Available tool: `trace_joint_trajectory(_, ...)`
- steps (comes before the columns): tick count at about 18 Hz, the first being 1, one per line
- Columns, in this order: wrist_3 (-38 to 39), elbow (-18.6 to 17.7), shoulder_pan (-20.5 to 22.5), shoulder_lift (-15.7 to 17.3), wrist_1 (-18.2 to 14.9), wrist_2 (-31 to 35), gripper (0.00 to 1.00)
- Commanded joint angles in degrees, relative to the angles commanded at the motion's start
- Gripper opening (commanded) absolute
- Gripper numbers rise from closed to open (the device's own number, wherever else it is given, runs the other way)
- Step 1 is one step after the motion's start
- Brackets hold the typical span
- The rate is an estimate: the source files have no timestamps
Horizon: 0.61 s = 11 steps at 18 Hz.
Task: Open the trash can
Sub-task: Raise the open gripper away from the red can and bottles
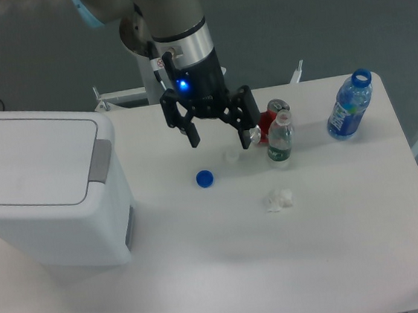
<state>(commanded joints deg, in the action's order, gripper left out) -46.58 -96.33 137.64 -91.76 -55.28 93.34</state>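
Observation:
The trash can (44, 185) is a large white boxy bin at the table's left side. Its flat lid is down, and a grey push-button strip (99, 160) runs along the lid's right edge. My gripper (220, 137) hangs over the middle of the table, well to the right of the can and apart from it. Its two black fingers are spread wide with nothing between them.
A blue bottle cap (204, 178) and a small white cap (231, 155) lie below the gripper. A red can (271, 120) and a clear bottle (280, 138) stand just right of it. A crumpled tissue (278, 199) lies nearer the front. An uncapped blue bottle (349, 106) stands far right.

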Motion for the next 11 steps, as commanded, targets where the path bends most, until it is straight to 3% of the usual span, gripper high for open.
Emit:
trace_joint_trajectory(6, 0.5, 0.2, -0.1, -0.1, 0.0, -0.2, 1.00)
trace_joint_trajectory(11, 6.0, 0.4, -0.3, -0.4, 0.0, -0.4, 1.00)
